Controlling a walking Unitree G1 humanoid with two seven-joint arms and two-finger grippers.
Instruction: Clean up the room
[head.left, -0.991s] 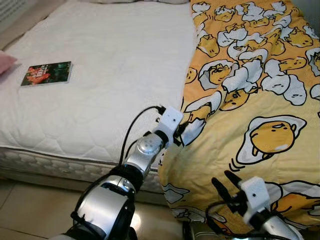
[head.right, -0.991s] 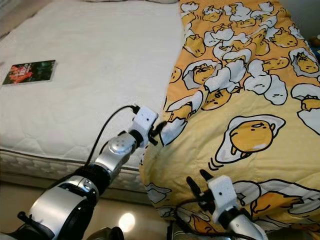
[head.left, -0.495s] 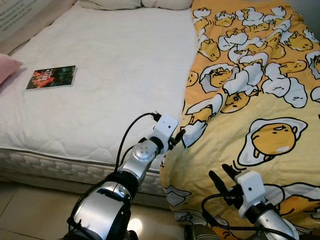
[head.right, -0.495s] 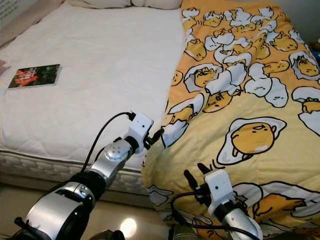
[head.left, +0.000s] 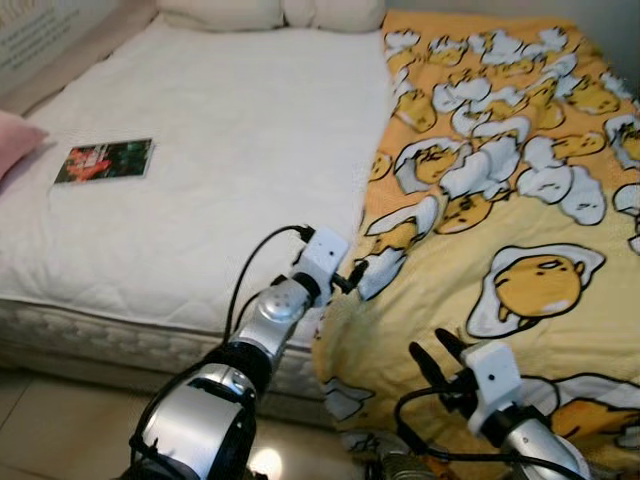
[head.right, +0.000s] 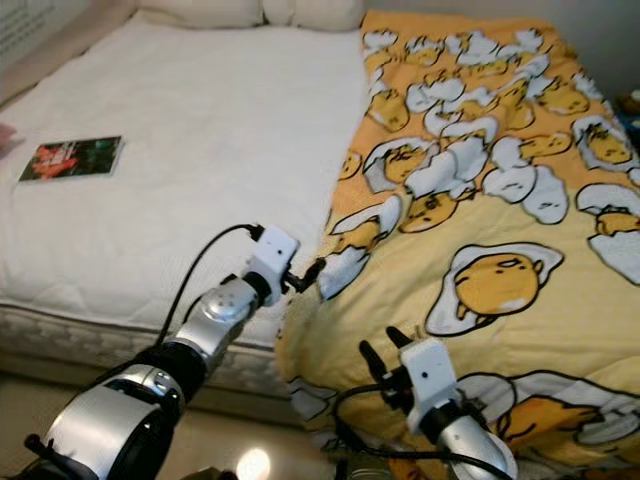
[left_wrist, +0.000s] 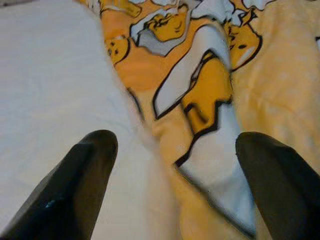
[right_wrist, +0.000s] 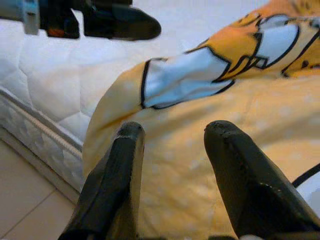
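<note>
The left gripper (head.left: 347, 277) hovers with its fingers spread over the edge of the yellow blanket (head.left: 520, 220), where it meets the bare white mattress (head.left: 220, 170), probably lined up to pinch that edge and pull the cover across. The right gripper (head.left: 428, 358) waits at the blanket's hanging foot end, fingers also spread and holding nothing, likely ready to take a second hold. One blanket covers the bed's right half, one book (head.left: 104, 160) lies on the mattress's left side, and two pillows (head.left: 270, 12) sit at the head.
</note>
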